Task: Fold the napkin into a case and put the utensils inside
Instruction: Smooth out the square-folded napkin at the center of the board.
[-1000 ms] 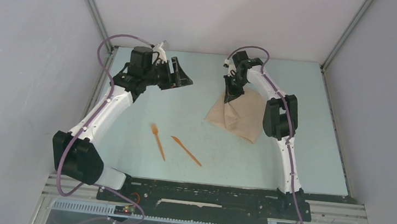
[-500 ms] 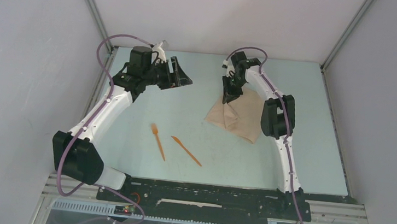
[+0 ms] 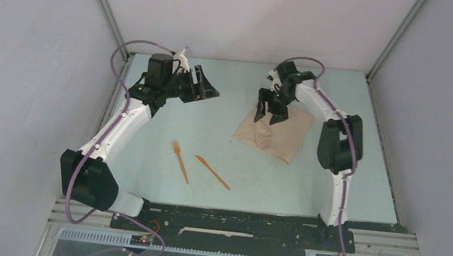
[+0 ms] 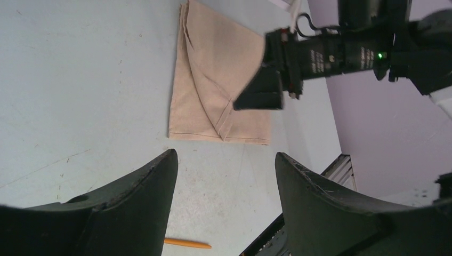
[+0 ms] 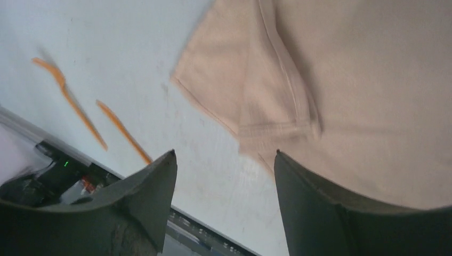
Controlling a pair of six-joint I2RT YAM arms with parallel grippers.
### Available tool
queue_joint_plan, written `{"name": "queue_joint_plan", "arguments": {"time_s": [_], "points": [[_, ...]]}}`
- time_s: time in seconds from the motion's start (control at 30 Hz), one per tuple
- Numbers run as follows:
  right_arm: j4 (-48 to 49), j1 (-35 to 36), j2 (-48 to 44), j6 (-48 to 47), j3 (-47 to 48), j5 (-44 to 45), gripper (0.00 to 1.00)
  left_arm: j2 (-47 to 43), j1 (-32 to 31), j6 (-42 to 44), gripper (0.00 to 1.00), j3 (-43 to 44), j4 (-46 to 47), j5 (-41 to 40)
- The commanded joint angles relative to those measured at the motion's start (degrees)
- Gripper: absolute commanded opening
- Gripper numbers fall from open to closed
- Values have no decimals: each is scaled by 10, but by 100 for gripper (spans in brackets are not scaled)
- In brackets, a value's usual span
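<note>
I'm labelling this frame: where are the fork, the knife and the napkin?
fork point(image 3: 181, 162), top view, middle of its handle.
knife point(image 3: 212, 172), top view, middle of its length.
napkin point(image 3: 283, 140), top view, flat cloth right of the fold.

Parted fingers point(image 5: 139, 212) above folded napkin point(image 5: 368, 90)

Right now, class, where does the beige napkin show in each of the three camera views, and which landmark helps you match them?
Top external: the napkin lies right of centre, with the right hand over its left part.
Left wrist: upper middle, its right edge hidden by the right hand.
Right wrist: fills the upper right, above the hand's own fingers.
Shared landmark: the open right hand over the napkin's folded flap shows in all three views.
</note>
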Motion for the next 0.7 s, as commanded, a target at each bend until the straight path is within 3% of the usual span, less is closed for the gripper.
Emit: {"name": "queue_joint_plan", "arguments": {"time_s": [0.0, 0.1, 0.3, 0.67], "points": [[174, -66, -103, 68, -199, -134, 76, -21, 6, -8, 74, -5, 20, 13], [244, -91, -124, 99, -278, -190, 77, -22, 6, -8, 74, -6, 22, 12], [310, -106, -123, 146, -352, -202, 77, -14, 6, -7, 74, -7, 23, 11], [374, -107, -83, 189, -362, -217, 73, -11, 5, -2, 74, -8, 23, 3]]}}
